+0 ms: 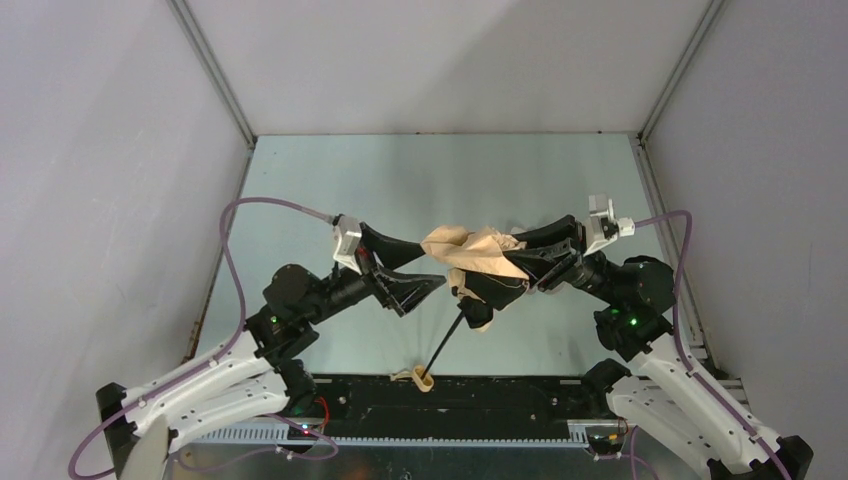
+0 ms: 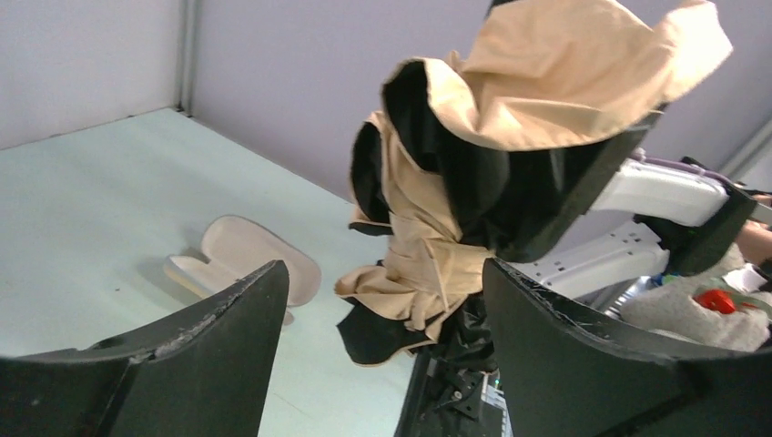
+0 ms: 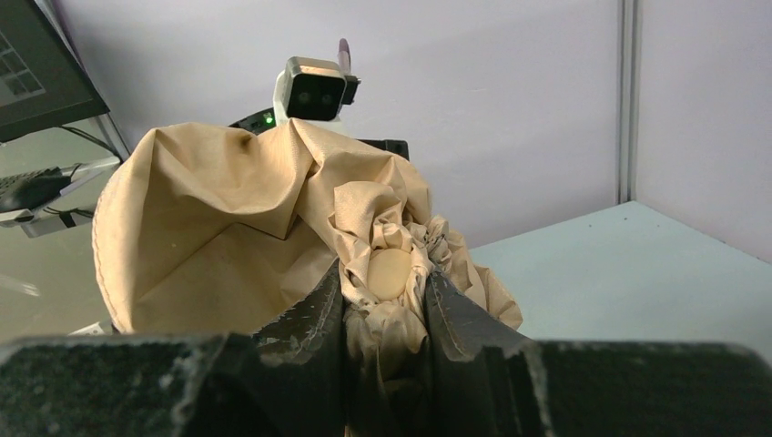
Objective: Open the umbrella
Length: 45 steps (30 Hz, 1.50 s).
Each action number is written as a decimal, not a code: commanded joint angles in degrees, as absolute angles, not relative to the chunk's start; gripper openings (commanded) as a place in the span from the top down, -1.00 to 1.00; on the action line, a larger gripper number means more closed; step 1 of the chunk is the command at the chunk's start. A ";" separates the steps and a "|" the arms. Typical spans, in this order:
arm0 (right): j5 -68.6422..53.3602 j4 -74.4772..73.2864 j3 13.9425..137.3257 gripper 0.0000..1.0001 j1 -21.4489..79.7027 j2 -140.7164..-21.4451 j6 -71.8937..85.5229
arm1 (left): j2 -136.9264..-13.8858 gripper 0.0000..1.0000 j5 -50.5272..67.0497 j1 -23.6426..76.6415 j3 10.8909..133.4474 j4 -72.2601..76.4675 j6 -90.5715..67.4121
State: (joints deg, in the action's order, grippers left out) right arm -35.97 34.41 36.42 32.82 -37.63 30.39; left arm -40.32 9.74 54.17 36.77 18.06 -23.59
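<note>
The umbrella (image 1: 475,252) is a crumpled bundle of tan fabric with black lining, held in the air between the two arms. Its thin black shaft (image 1: 446,343) slants down to the beige handle (image 1: 425,379) at the table's near edge. My right gripper (image 1: 512,262) is shut on the gathered top of the canopy. In the right wrist view the gripper (image 3: 384,289) pinches the fabric round the beige tip cap (image 3: 391,271). My left gripper (image 1: 418,268) is open just left of the bundle. In the left wrist view the umbrella (image 2: 437,246) hangs between and beyond the spread fingers (image 2: 218,346), untouched.
A small pale flat fabric sleeve (image 2: 250,257) lies on the pale green table (image 1: 420,180) below the left gripper. Grey walls enclose the table on three sides. A black rail (image 1: 500,395) runs along the near edge between the arm bases.
</note>
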 commanded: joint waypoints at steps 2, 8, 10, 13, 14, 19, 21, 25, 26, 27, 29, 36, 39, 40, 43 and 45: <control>-33.78 38.32 37.62 1.00 32.78 -37.24 30.23 | -41.30 -0.69 16.78 53.96 35.82 21.99 -27.23; -33.59 38.00 37.62 1.00 32.85 -37.50 30.02 | -44.15 -0.56 16.48 54.08 35.70 23.94 -29.35; -33.50 37.91 37.62 1.00 32.85 -37.59 29.91 | -45.18 -0.44 16.49 54.03 36.01 24.80 -29.80; -33.42 37.72 37.62 1.00 32.87 -37.54 29.53 | -46.41 -0.32 16.71 54.11 36.64 25.80 -30.05; -33.37 37.55 37.62 1.00 32.87 -37.49 29.44 | -46.85 -0.25 16.75 54.02 36.69 25.91 -30.12; -33.02 36.77 37.62 1.00 32.91 -37.25 28.74 | -48.03 -0.13 16.58 54.01 36.81 26.13 -30.43; -32.97 36.51 37.55 1.00 32.87 -37.26 28.52 | -48.26 -0.09 16.38 53.99 36.80 26.23 -30.46; -32.96 36.43 37.62 1.00 32.87 -37.35 28.35 | -48.99 0.03 15.81 54.04 37.18 26.39 -30.46; -32.96 36.37 37.62 1.00 32.87 -37.35 28.27 | -49.10 0.08 15.73 53.98 37.22 26.37 -30.43; -32.92 36.21 37.62 1.00 32.83 -37.35 28.20 | -49.37 0.15 15.55 54.01 37.36 26.37 -30.48; -32.88 35.95 37.62 1.00 32.87 -37.31 28.01 | -49.80 0.25 15.41 54.00 37.55 26.38 -30.39; -33.62 35.48 37.62 1.00 32.95 -37.27 27.60 | -50.00 0.50 14.16 53.97 37.69 26.82 -30.27; -34.29 35.22 37.62 1.00 32.96 -37.27 27.20 | -50.13 0.65 13.93 54.00 37.68 27.47 -30.21; -34.87 35.17 37.62 1.00 33.02 -37.31 27.18 | -50.33 0.68 14.05 54.03 37.74 27.62 -30.22; -36.17 35.10 37.62 1.00 33.12 -37.37 27.20 | -50.97 0.93 13.77 53.98 38.18 27.82 -30.22; -37.07 35.12 37.61 1.00 33.21 -37.37 27.35 | -51.50 0.99 12.66 53.98 38.74 27.21 -30.47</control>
